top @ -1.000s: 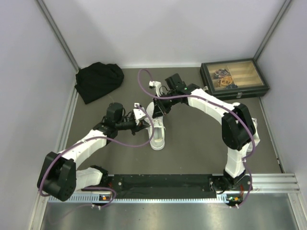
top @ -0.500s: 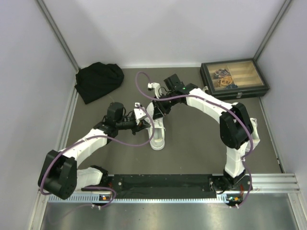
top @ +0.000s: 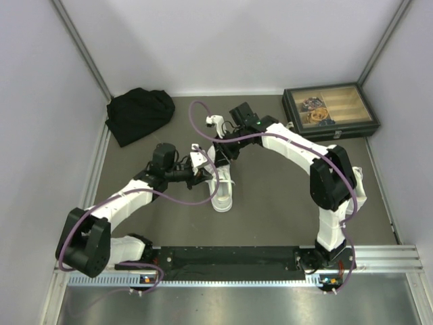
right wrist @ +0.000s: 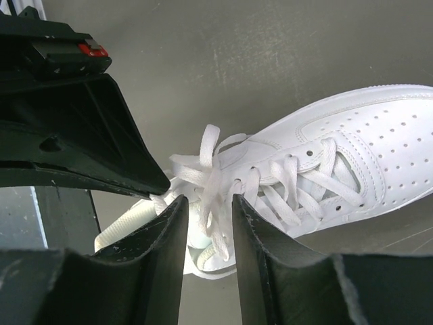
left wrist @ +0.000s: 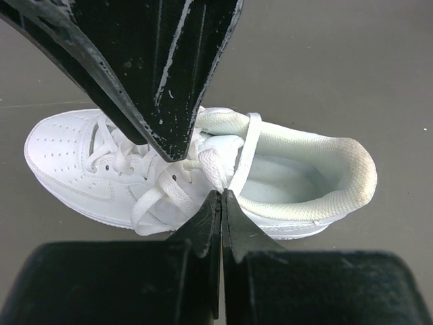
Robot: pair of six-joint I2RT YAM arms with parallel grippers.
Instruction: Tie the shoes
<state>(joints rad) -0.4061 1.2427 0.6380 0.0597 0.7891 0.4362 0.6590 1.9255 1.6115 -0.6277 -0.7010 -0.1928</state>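
Now left gripper (left wrist: pixel 221 195) jaws pinch a lace (left wrist: pixel 241 157) of the white sneaker (left wrist: pixel 64 145); right gripper (right wrist: pixel 208 200) jaws stand apart around a lace loop (right wrist: pixel 210 177).

- A robotics lab test cell is indicated.
- The work area is enclosed on three sides by plain pale panels (top: pixel 40 101), joined by metal profiles (top: pixel 81 51).
- A left arm (top: pixel 122 203) and a right arm (top: pixel 298 145) are mounted at a black base plate (top: pixel 230 256) beside an aluminium rail (top: pixel 385 257).
- Purple cables (top: pixel 196 112) are looped along both arms.
- The floor is covered by a dark grey mat (top: pixel 270 196).
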